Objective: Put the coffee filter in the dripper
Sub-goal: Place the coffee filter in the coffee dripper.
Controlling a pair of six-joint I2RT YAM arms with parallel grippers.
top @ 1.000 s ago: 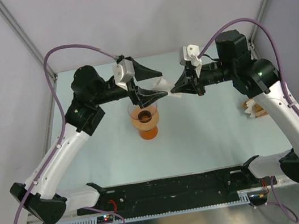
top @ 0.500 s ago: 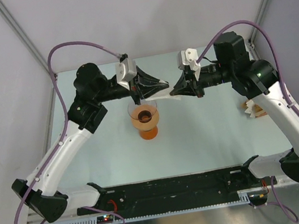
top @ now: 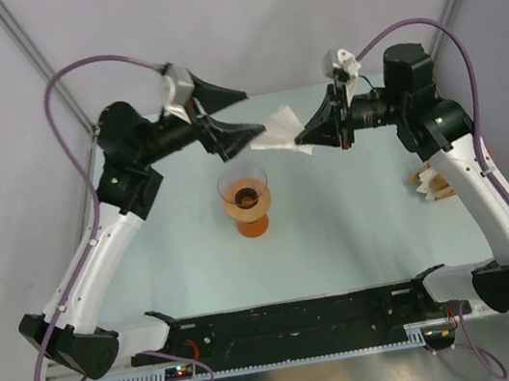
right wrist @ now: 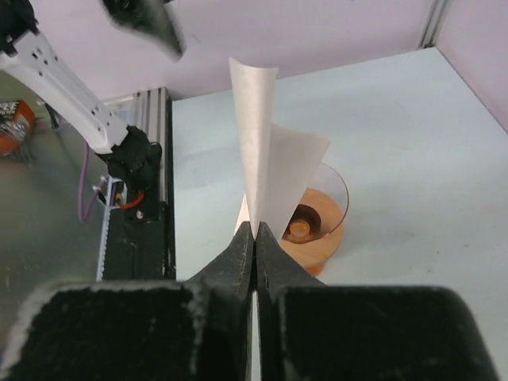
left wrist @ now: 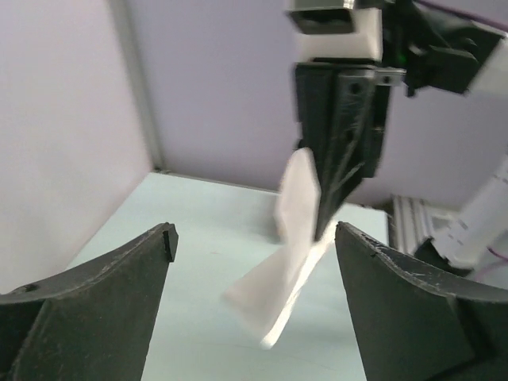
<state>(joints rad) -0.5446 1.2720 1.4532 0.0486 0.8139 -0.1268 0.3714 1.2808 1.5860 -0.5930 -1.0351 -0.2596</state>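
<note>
In R hand (right wrist: 255, 232): filter (right wrist: 270, 171) tip hidden.

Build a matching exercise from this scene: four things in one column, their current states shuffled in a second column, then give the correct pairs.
Column one:
1. left gripper
2. right gripper
3. coffee filter
4. dripper

Column two:
A. stands on the table, no paper in it
B. open, holding nothing
C. pinched at one edge, up in the air
D. shut on thin white paper

Pairs: 1-B; 2-D; 3-C; 4-A
</note>
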